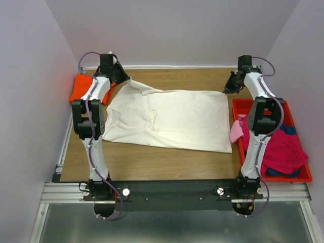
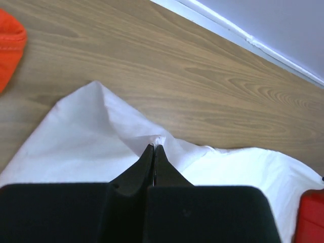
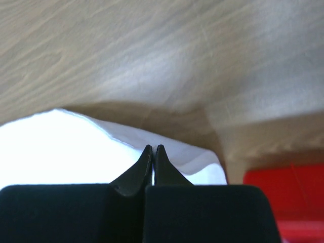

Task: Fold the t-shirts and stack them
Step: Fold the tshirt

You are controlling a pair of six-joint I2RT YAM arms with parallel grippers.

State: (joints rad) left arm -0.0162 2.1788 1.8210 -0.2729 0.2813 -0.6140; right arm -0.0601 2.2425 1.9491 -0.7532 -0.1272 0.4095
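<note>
We see the large cream-white collared cloth t-shirt spread flat across the middle of the wooden table. Our left claw is pinched together on a puckered fold at the shirt's far-left corner. Our right claw is clamped on its far-right corner.

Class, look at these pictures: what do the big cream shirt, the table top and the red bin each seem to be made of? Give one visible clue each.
The cream shirt: soft matt cloth, likely cotton; it creases and drapes.
The table top: wood or wood-look laminate, smooth; grain lines show.
The red bin: probably rigid plastic; straight rim, even colour.
</note>
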